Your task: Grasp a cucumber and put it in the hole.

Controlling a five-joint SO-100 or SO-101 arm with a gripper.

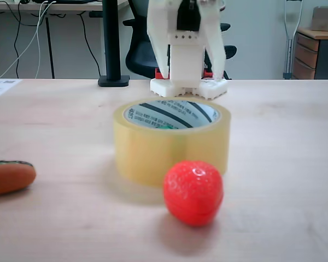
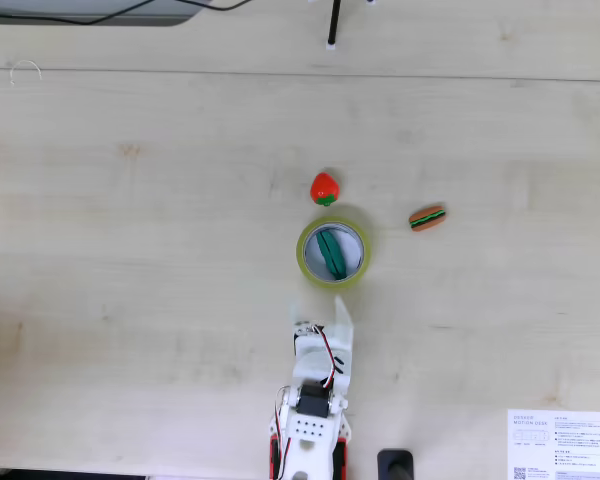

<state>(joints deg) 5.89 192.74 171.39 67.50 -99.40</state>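
red strawberry point(image 2: 324, 187), orange-brown toy point(image 2: 427, 218) – wood table point(image 2: 130, 250), white paper point(image 2: 560, 444)

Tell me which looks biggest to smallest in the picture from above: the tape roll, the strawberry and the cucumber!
1. Tape roll
2. Cucumber, lying inside the roll's hole
3. Strawberry
The cucumber looks longer than the strawberry but thinner, so that pair is close.

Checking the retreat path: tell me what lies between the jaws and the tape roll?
Bare table in the top-down fixed view; the gripper stands apart from the roll.
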